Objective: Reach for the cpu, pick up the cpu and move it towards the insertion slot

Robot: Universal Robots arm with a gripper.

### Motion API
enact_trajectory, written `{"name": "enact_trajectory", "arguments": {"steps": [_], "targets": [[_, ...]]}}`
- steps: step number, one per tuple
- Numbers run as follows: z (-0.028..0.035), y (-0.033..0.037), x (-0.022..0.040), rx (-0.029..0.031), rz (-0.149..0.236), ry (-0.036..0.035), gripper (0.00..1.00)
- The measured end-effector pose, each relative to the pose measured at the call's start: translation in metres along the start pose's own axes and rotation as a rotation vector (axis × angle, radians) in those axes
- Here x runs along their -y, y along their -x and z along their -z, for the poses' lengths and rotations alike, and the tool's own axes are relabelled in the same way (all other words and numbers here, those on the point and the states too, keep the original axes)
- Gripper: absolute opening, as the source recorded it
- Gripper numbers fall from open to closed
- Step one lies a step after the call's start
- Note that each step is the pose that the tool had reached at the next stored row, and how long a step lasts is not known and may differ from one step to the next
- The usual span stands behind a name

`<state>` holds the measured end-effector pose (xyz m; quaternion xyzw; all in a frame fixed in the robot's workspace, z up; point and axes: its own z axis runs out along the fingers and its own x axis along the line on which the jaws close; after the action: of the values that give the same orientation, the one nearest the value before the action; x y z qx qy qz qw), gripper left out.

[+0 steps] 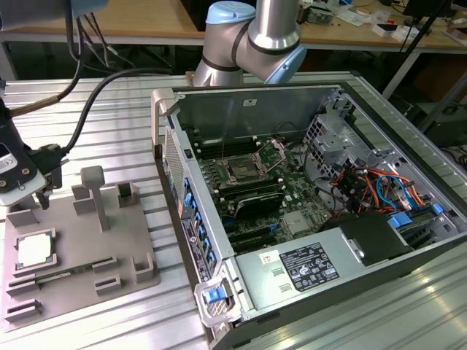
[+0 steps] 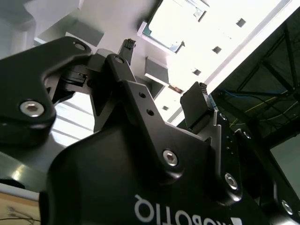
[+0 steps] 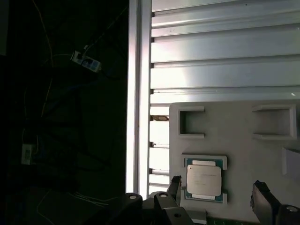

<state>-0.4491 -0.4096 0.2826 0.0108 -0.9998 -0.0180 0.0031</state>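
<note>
The cpu (image 1: 35, 250), a flat silvery square, lies in a recess of the grey tray (image 1: 80, 240) at the exterior view's left. My gripper (image 1: 40, 197) hangs open just above and behind it, apart from it. In the first wrist view the cpu (image 3: 203, 180) sits in its framed recess between my two dark fingertips (image 3: 174, 185), nearer one of them; the gripper (image 3: 218, 194) holds nothing. The second wrist view looks along the black gripper (image 2: 164, 68) with its fingers spread. The insertion slot (image 1: 244, 171), a shiny metal frame with a dark centre, is on the motherboard inside the open case.
The open computer case (image 1: 219, 109) stands at the exterior view's right of the tray, its wall between the tray and the motherboard. Upright posts (image 1: 93, 193) rise from the tray near the gripper. The slatted metal table (image 3: 225, 51) ends at an edge (image 3: 138, 93) close to the tray.
</note>
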Motion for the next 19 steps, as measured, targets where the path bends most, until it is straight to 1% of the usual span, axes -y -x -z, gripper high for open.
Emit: {"name": "enact_trajectory", "arguments": {"steps": [1,2,6,9,10,19], "targets": [[-0.0003,-0.0023,0.0002,0.0047,0.000,-0.0003,0.68],[-0.0008,-0.0046,0.0003,0.0081,0.000,-0.0004,0.68],[-0.0081,-0.0057,0.0015,0.0084,0.000,-0.0004,0.68],[-0.0170,-0.0058,0.0025,0.0084,0.000,-0.0005,0.68],[-0.0178,-0.0057,0.0026,0.0082,0.000,-0.0013,0.68],[-0.0180,-0.0058,0.0025,0.0083,0.000,-0.0015,0.68]]}}
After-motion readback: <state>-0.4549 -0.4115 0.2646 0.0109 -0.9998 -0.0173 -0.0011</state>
